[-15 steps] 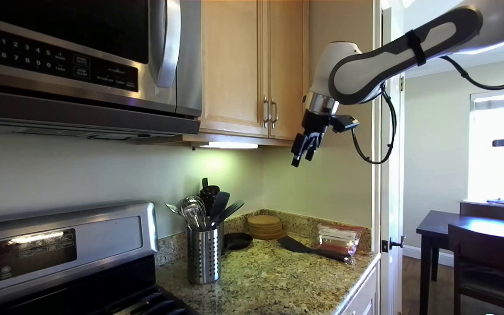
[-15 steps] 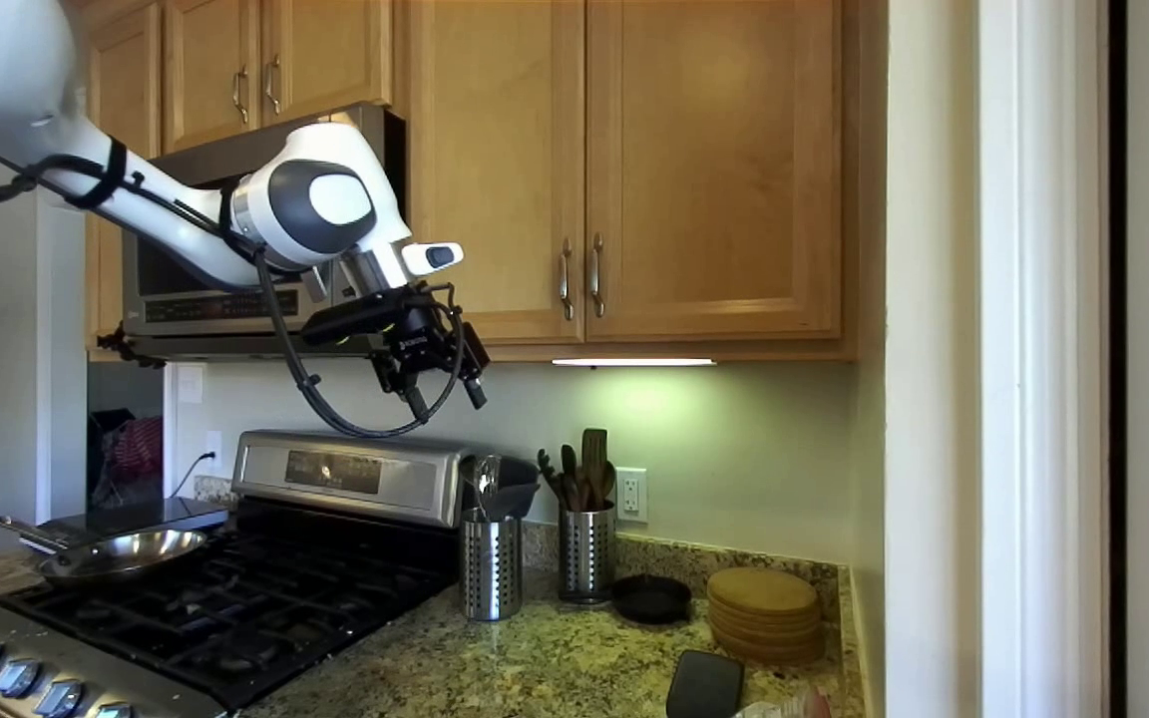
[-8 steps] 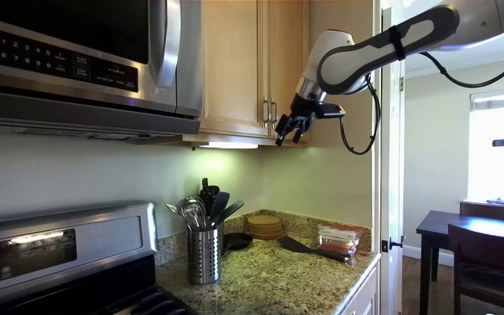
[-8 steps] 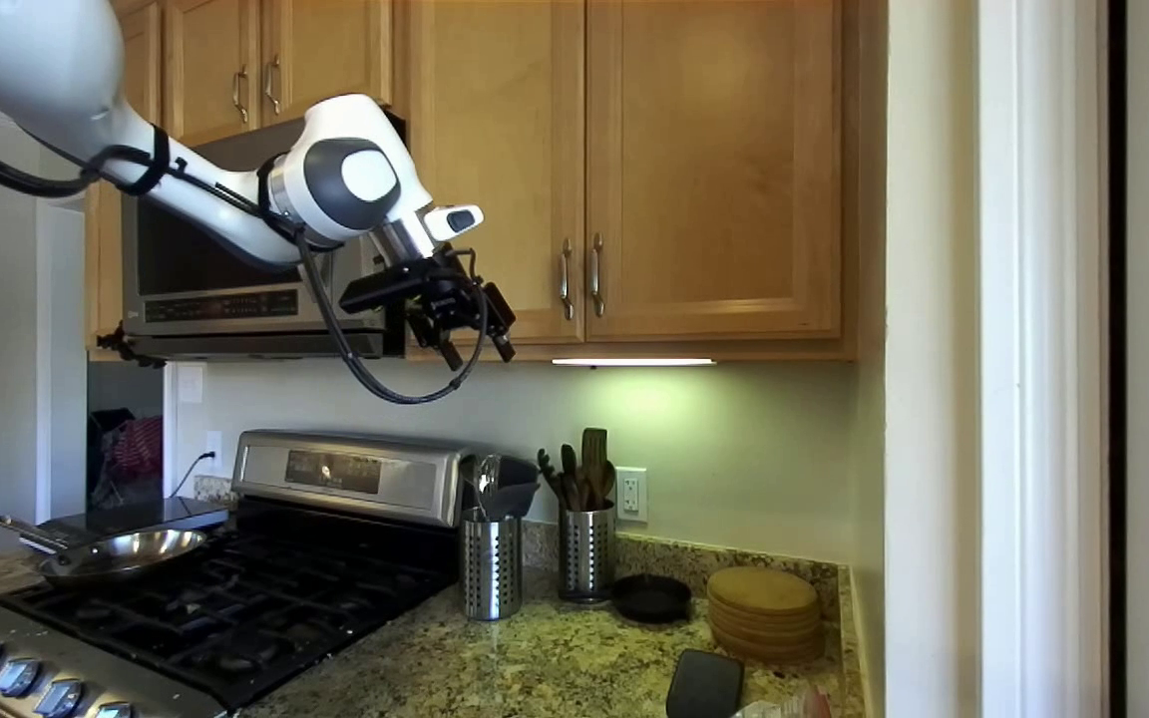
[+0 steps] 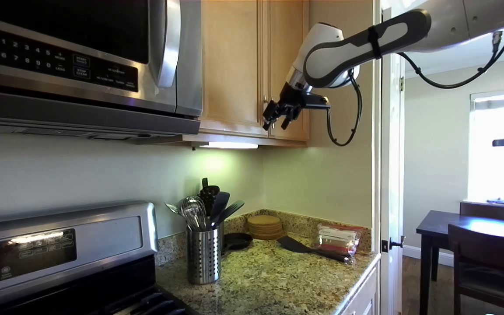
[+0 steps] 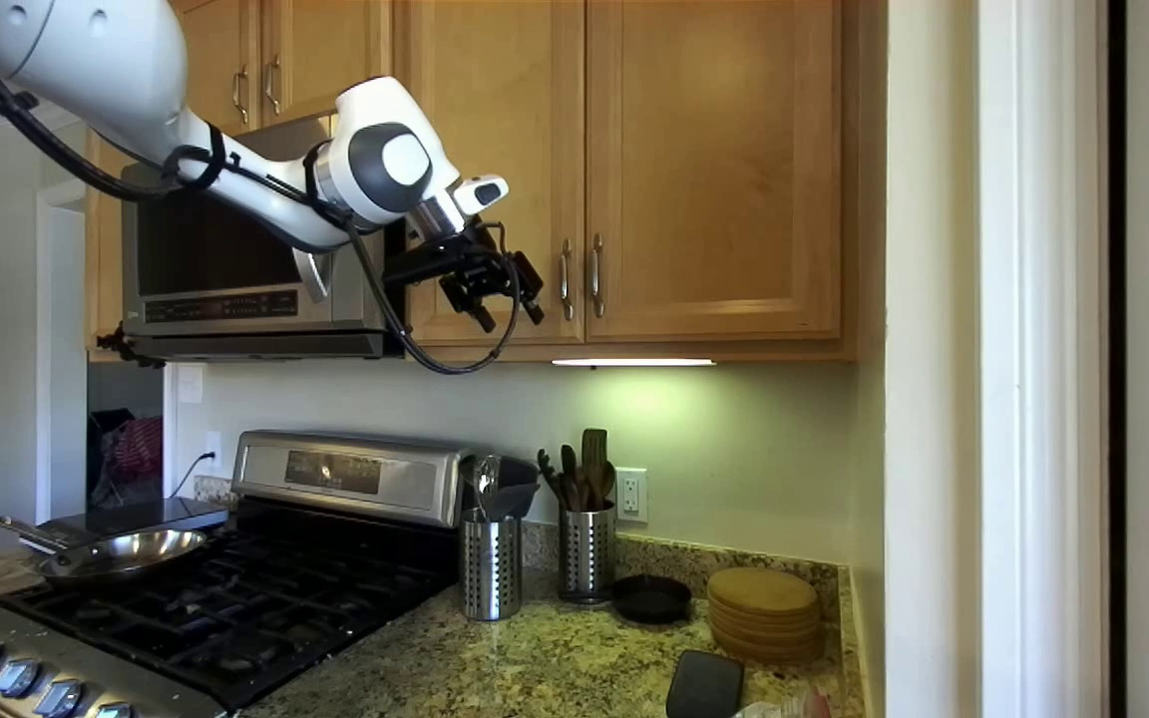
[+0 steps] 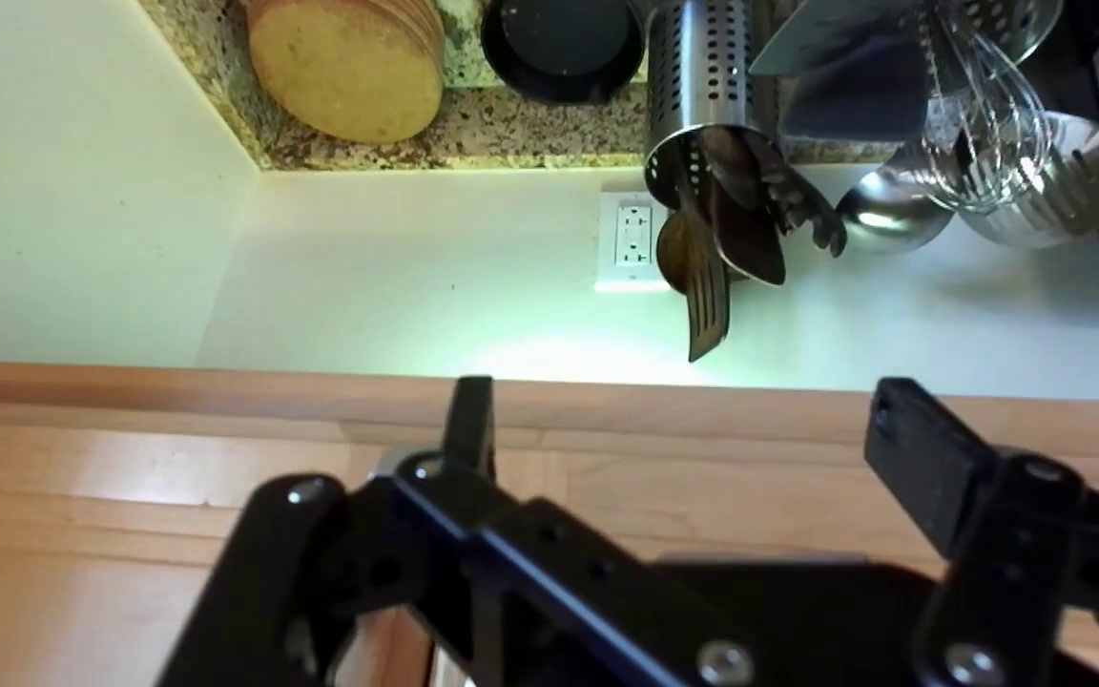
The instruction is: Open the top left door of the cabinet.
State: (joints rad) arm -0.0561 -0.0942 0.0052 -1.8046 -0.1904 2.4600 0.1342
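- Glossy white, rounded robot arm (image 6: 255, 199); dark grey panel (image 6: 367, 168) framing a white oval inset;
- black band (image 5: 374, 43) strapped round the arm; slim, black, round cable (image 6: 453, 370);
- shiny silver cylindrical metal collar (image 6: 435, 216); small, white, rounded knob (image 6: 469, 199) with a dark oval patch;
- matte black, angular pincer (image 7: 683, 429); round silver screws (image 7: 726, 662); blocky, black, flat-faced fingers (image 7: 926, 463).

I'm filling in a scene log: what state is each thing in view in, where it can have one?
Top left door: shut
Twin door beside it: shut
Small doors above the microwave: shut
Microwave door: shut
Under-cabinet light: on
Gripper: open, holding nothing
Front utensil holder: upright, holding utensils
Rear utensil holder: upright, holding utensils
Stove: no flame visible
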